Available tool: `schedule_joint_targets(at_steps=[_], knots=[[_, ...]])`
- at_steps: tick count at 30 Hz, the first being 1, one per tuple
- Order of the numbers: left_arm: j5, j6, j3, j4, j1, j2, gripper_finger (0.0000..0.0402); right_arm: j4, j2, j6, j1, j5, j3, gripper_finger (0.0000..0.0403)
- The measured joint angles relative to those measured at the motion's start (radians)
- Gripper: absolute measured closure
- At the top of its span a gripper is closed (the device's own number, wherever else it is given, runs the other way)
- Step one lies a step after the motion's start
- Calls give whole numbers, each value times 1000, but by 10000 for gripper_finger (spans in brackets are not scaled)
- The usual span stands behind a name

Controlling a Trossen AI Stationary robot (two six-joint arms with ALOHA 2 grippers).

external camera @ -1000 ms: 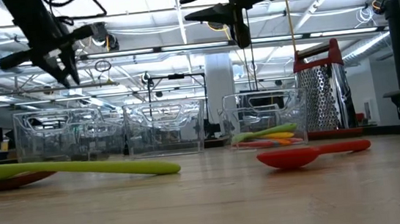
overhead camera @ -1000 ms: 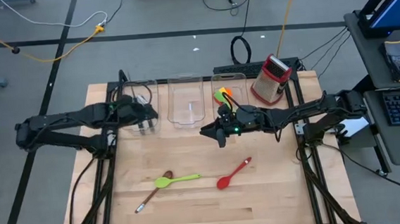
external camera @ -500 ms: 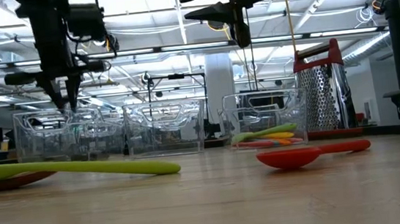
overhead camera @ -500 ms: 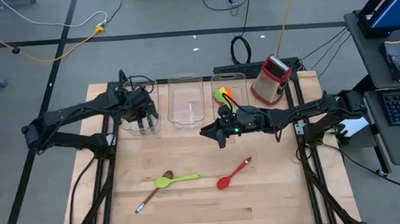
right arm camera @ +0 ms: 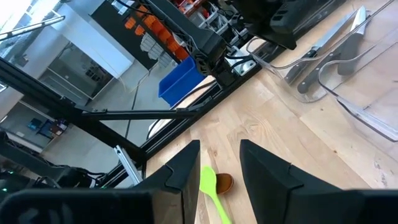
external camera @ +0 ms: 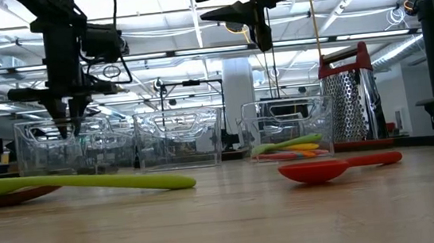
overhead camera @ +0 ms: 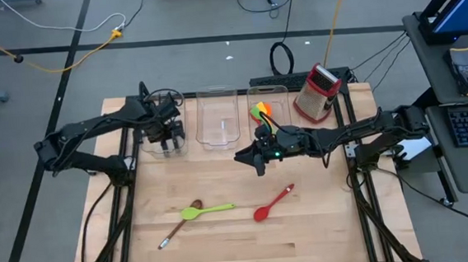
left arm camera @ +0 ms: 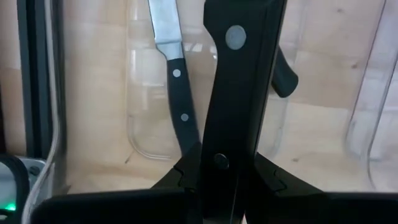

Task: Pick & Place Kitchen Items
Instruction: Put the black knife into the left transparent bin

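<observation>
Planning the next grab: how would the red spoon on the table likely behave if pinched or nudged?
The red spoon lies flat with its rounded bowl resting on the wood, so a nudge would probably make it pivot or rock rather than roll away. Its handle looks thin and smooth, so it could slip or twist in a pinch. It is probably light.

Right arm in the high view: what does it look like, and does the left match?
Yes. Both are slim, dark, jointed arms on black frames at the table's sides. The right arm shows a small green light near its wrist and black cables trailing off its base; its pincer has two flat, dark, tapering fingers. The left arm is the same dark build, and its pincer has black fingers too.
</observation>
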Motion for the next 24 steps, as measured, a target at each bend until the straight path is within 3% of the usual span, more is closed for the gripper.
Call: schedule_joint_targets(at_steps=[15, 24], knots=[[-33, 244, 0, -33, 50, 0, 344, 4, 0, -8, 0, 1, 0, 296], [-38, 371, -1, -28, 59, 63, 344, 3, 0, -7, 0, 2, 0, 296]])
